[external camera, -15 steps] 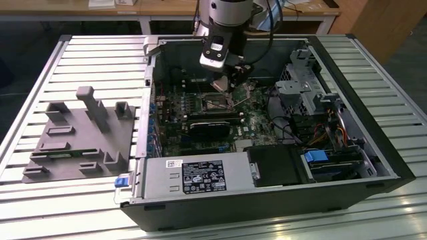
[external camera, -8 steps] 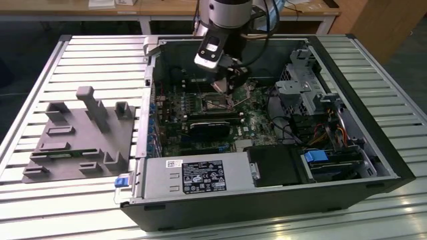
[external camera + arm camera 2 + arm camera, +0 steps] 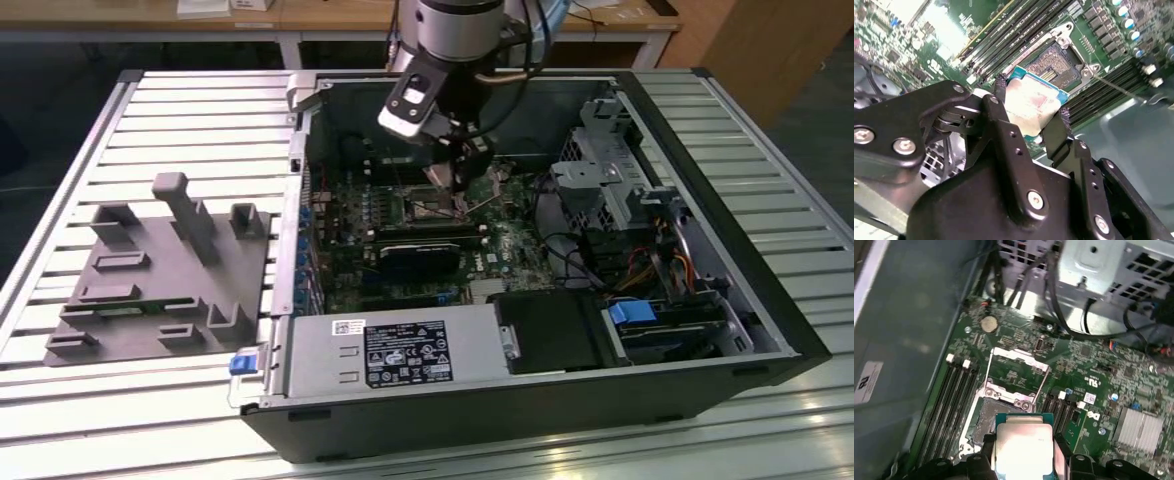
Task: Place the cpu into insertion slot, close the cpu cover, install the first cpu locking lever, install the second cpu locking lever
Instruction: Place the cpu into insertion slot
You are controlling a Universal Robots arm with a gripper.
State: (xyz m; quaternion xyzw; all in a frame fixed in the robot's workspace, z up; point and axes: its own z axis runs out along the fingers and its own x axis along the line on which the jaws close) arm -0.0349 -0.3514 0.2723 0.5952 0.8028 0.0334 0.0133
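My gripper [image 3: 461, 185] is inside the open computer case, shut on the cpu [image 3: 1031, 105], a flat square chip with a pale metal face and a green edge. Black fingers [image 3: 1000, 92] press two opposite sides of it. The cpu [image 3: 1024, 445] hangs tilted just above the insertion slot [image 3: 999, 412], partly overlapping its near edge. In the second wrist view the insertion slot [image 3: 1056, 62] shows its dark pin field uncovered. The cpu cover [image 3: 1016, 362], a thin silvery frame, is swung open beyond the slot. A thin locking lever [image 3: 1114, 85] sticks out beside the slot.
Long black memory slots [image 3: 954, 400] run along both sides of the socket. The grey power supply [image 3: 387, 350] and a black fan shroud [image 3: 554, 330] fill the case's near side, a drive cage [image 3: 614, 170] the exterior view's right. A grey fixture [image 3: 160, 270] lies outside the case.
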